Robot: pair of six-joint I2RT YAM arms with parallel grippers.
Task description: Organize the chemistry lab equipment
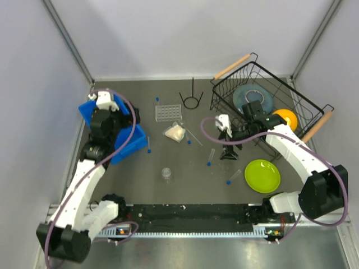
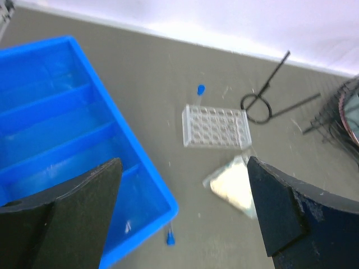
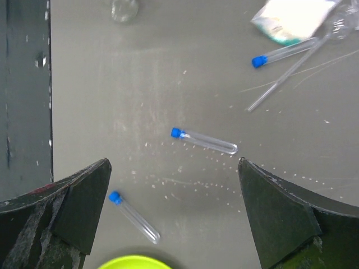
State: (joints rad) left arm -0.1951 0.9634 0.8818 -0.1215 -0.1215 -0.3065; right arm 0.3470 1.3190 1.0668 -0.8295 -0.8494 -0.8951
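The left pincer (image 2: 182,162) is released, its two black fingers (image 2: 84,207) spread wide with nothing between them. It hangs above the right-hand rim of a blue compartment tray (image 2: 56,112) and touches nothing. Past it on the bench (image 1: 140,190) the clear square grid rack (image 2: 216,127) lies flat, with the black wire ring stand (image 2: 258,106) just beyond it and the clear cream-filled piece (image 2: 233,185) on the nearer side of the rack. One blue-capped tube (image 2: 170,236) lies just beside the tray's outer wall, and another blue cap (image 2: 201,89) shows just behind the rack. The right pincer (image 3: 174,162) is likewise released, its fingers (image 3: 280,213) far apart and empty, hovering over the bench and clear of everything. Below the gap between those fingers lies a second tube (image 3: 205,141). A third tube (image 3: 133,216) lies near the left finger, beside the rim of the green plate (image 3: 134,262). A fourth tube (image 3: 283,53) lies near the cream-filled piece, alongside a thin clear rod (image 3: 286,78). The small clear cup (image 1: 166,172) stands alone toward the front middle of the bench. The black wire dish basket (image 1: 291,89) at the far right holds a grey plate (image 1: 252,98) and an orange bowl (image 1: 286,117).
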